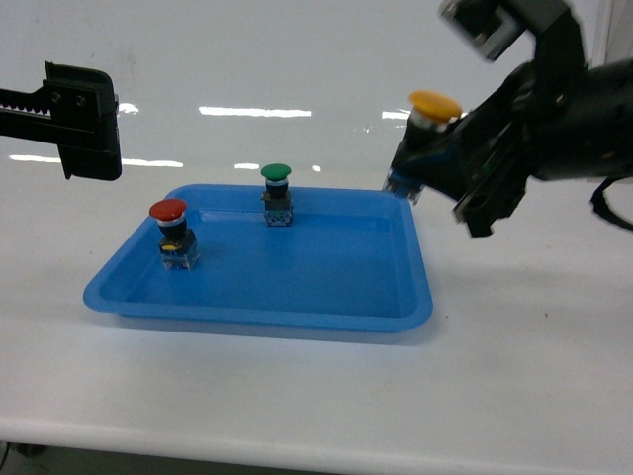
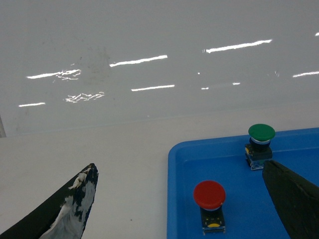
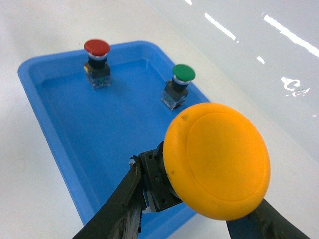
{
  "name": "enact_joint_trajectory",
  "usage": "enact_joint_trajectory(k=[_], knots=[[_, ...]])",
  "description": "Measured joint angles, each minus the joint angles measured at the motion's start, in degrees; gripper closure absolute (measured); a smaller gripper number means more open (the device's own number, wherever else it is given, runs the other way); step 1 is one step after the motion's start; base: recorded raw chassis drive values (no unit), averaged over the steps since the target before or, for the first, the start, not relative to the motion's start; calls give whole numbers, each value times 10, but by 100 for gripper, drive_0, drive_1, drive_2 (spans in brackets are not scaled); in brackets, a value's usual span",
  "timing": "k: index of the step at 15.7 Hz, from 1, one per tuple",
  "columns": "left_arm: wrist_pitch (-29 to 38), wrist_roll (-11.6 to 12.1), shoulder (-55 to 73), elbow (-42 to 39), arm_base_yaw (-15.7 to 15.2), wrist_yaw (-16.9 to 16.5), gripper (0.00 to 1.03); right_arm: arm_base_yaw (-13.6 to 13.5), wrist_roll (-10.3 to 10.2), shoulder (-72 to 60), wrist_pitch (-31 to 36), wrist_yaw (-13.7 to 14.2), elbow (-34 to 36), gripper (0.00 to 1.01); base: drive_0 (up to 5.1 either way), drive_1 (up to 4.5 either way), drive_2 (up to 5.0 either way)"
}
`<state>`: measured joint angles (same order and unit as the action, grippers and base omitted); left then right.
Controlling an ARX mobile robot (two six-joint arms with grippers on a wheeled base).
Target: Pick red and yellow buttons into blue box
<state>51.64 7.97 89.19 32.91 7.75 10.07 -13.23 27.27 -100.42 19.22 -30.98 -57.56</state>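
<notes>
The right wrist-mounted view is dominated by the yellow button (image 3: 217, 160), its round mushroom cap filling the lower right of the picture. The right gripper (image 3: 199, 219) has its two dark fingers closed on the button's black body just below the cap, one finger (image 3: 115, 206) on the left and the other at the lower right edge. Beneath it lies a shallow blue tray (image 3: 37, 102) on a white table (image 3: 30, 199). The yellow button is held above the tray's near end. At the tray's far end the red button (image 3: 96, 62) stands upright. The green button (image 3: 180, 85) also stands upright inside the tray, close to its right rim and well apart from the red one.
</notes>
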Motion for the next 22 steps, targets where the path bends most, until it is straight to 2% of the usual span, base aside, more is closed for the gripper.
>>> enact_joint_trajectory(k=[3,5,9,11,16,21,22], knots=[[0,0,0,0,0,0,5,14,-9,56,-5,-7,24,64,0,0,0],[0,0,0,0,0,0,5,21,-5,99,-13,-11,37,64,0,0,0],[0,0,0,0,0,0,5,21,-5,98,-16,-11,38,64,0,0,0],[0,0,0,0,0,0,5,21,-8,103,-8,-4,40,64,0,0,0],[0,0,0,0,0,0,5,32,-33,179,8,10,76,64,0,0,0],[-3,0,0,0,0,-3,5,36,-33,212,-3,16,111,64,0,0,0],[-16,-1,9,11,-4,-21,5,36,-33,212,-4,16,111,64,0,0,0]])
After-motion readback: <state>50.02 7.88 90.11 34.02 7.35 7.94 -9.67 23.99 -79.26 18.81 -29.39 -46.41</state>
